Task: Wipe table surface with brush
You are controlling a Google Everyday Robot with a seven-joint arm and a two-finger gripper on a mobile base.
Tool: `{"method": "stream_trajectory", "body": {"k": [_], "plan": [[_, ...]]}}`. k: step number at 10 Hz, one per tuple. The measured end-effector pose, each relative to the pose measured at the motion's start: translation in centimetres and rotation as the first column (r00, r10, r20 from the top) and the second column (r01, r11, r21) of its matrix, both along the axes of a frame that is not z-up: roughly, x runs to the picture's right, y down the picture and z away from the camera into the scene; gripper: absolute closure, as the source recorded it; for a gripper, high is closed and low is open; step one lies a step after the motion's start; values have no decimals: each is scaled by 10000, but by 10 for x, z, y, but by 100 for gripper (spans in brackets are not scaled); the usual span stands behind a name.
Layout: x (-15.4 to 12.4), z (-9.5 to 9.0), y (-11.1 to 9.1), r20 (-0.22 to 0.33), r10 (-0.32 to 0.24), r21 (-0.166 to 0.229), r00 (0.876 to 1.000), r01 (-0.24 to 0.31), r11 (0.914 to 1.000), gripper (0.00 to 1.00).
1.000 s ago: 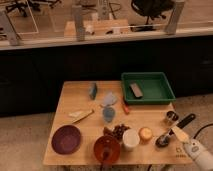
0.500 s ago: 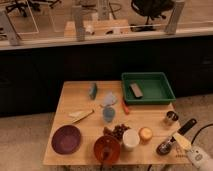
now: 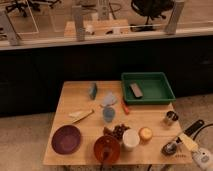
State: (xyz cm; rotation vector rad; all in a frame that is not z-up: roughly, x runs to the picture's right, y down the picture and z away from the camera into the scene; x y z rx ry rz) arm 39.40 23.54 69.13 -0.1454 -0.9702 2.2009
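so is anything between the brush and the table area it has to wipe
Yes. The gripper is by the brush at the front right corner; a metal cup, round orange item and white cup crowd the table surface beside it.

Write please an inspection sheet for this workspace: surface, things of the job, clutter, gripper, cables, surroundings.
Surface: light wooden table, crowded with many small things.
Job's things: brush, its round head near the table's front right corner, its black handle slanting away to the right.
Clutter: green tray holding a dark block; metal cup; white cup; purple plate; red bowl; blue cup; wooden utensil.
Gripper: gripper at the lower right, at the brush handle.
Cables: a black cable curving at the right edge, near the gripper.
Surroundings: glass partition behind the table, office chair beyond it.
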Motion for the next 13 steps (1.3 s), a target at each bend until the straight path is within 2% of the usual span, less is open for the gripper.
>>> {"method": "stream_trajectory", "body": {"k": [4, 7, 11, 13], "plan": [[7, 17, -22, -184, 217, 157, 9996, -214, 9996, 100], [4, 30, -34, -136, 183, 70, 9997, -182, 9998, 100], [-9, 32, -29, 156, 70, -63, 9999, -69, 10000, 100], [-13, 23, -20, 310, -57, -146, 9995, 61, 9999, 100]]}}
